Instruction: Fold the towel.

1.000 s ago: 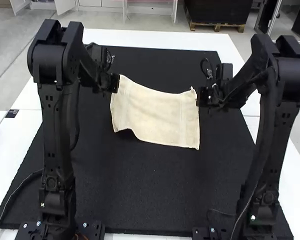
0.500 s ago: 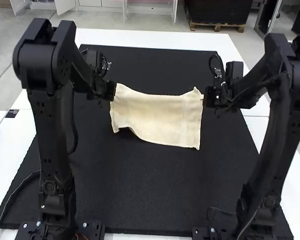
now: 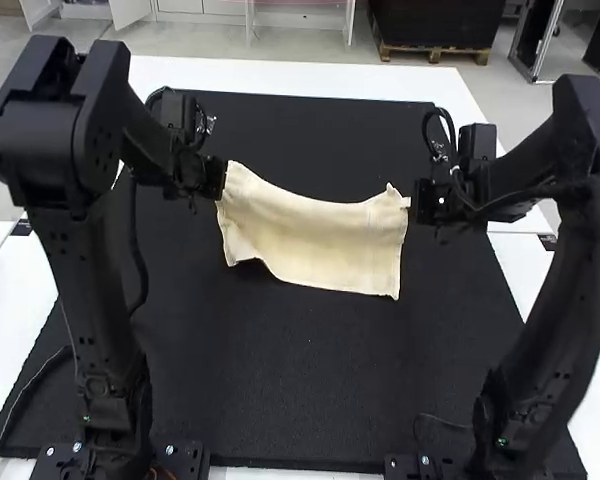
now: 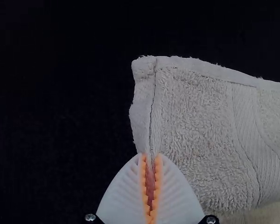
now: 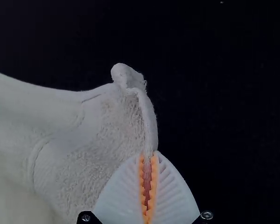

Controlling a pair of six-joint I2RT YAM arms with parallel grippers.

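Cream terry towel (image 3: 315, 240) at the upper centre of the high view, spread wide between pressed-together fingers, with one side hem pinched by the left gripper (image 4: 150, 163) and the other by the right gripper (image 5: 148, 163). Could slip loose if tugged too taut from such narrow fingertip holds, or fold crooked if lifted unevenly with that sagging far edge. Shows nubbly looped pile, smoother woven bands, stitched hems and a knobby, rounded corner (image 5: 127, 77).

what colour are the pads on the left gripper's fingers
The pads are orange, seen best in the left wrist view.
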